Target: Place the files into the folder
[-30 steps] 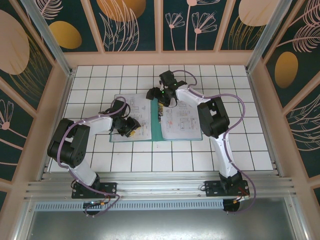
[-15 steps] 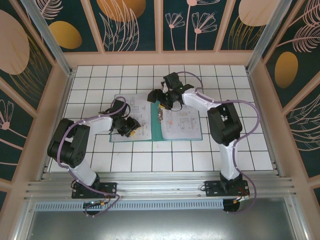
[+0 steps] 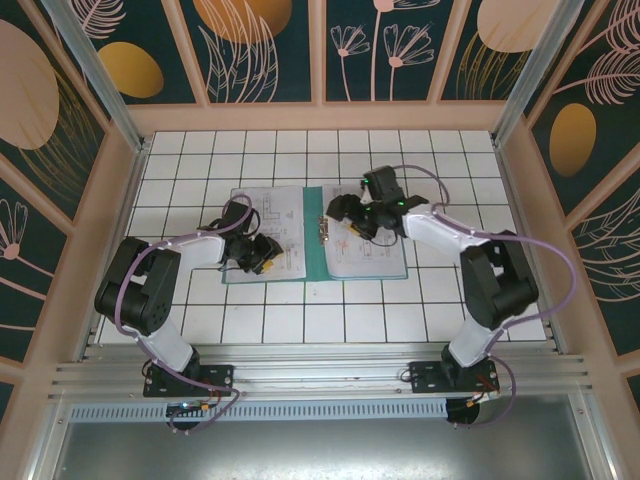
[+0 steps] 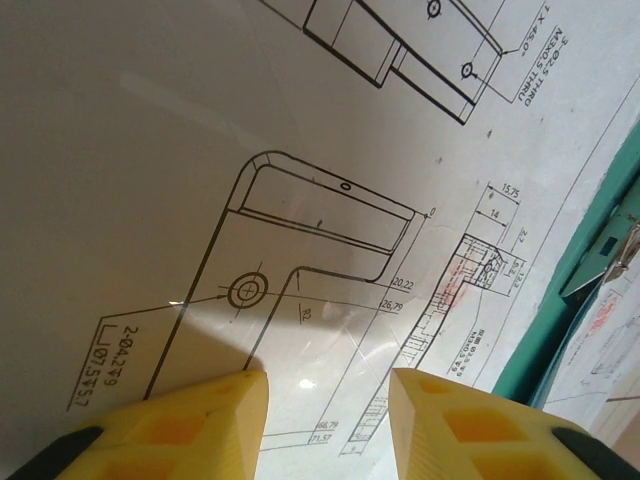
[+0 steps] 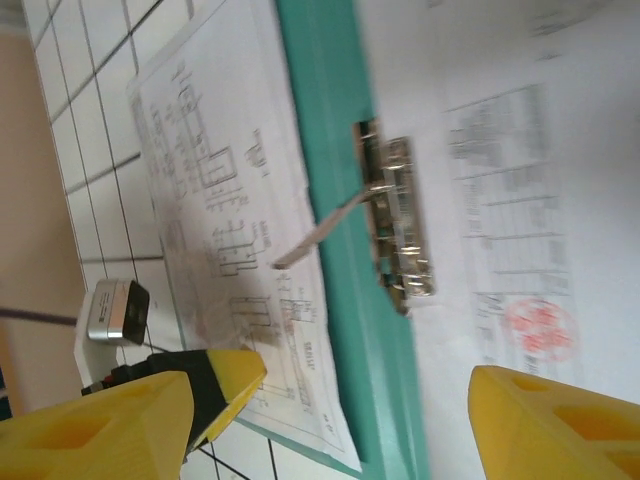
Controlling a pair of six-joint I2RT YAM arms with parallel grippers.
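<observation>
The folder (image 3: pixel 312 262) lies open and flat on the table (image 3: pixel 200 160), with a printed sheet on each half. The left sheet (image 3: pixel 285 212) sits under your left gripper (image 3: pixel 257 257), and the right sheet (image 3: pixel 372 258) lies beside the clip (image 3: pixel 322 228) at the spine.

Your left gripper's jaws stand partly apart with nothing between them, low over the left sheet. I cannot tell whether the fingertips touch it. Your right gripper (image 3: pixel 345 212) hovers by the clip, jaws wide and empty.

Expect the paper to be light, limp and slippery on the smooth cover, so it will likely slide or buckle rather than lift. Press flat and drag, or pinch a free edge; don't grab mid-page. The clip's lever (image 5: pixel 315 237) sticks out toward the left sheet and looks thin and springy, so take it near its tip.
</observation>
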